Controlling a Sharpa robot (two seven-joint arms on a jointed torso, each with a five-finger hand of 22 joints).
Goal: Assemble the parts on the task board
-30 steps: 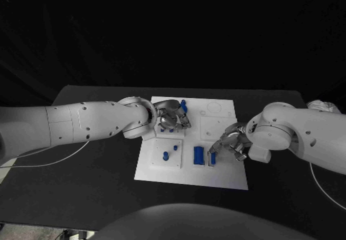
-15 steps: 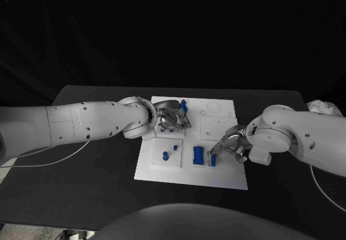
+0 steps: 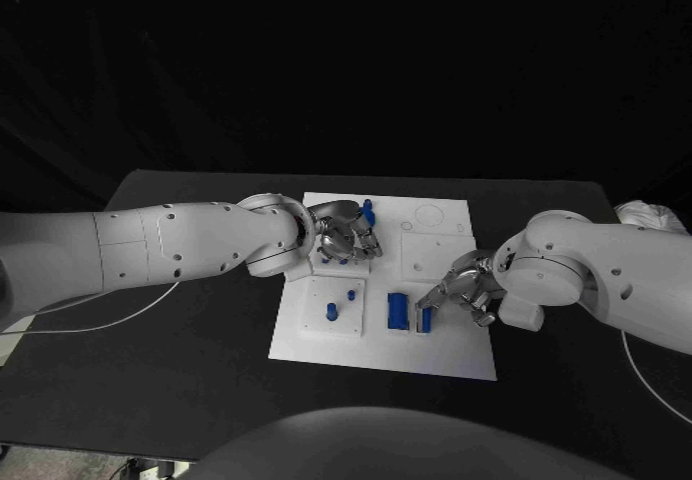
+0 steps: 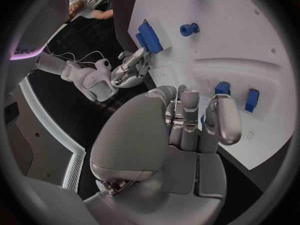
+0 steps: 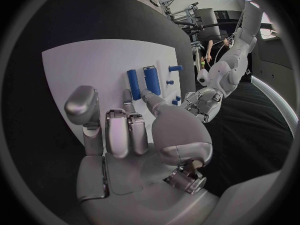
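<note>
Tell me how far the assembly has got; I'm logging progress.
Looks done: two small blue pegs stand in the task board. In hand: right hand touches the narrow blue bar beside the wide blue block; left hand hovers by the small blue pieces at the back left of the board. Whether more remains, I cannot tell.

One white task board (image 3: pixel 440 350) lies on one black tabletop (image 3: pixel 173 380), flanked by two white arms, each ending in one silver robot hand, left (image 3: pixel 346 236) and right (image 3: pixel 459 288). Two long blue parts (image 3: pixel 397 310) lie side by side; several smaller blue pieces (image 3: pixel 330 311) cannot be counted exactly.
</note>
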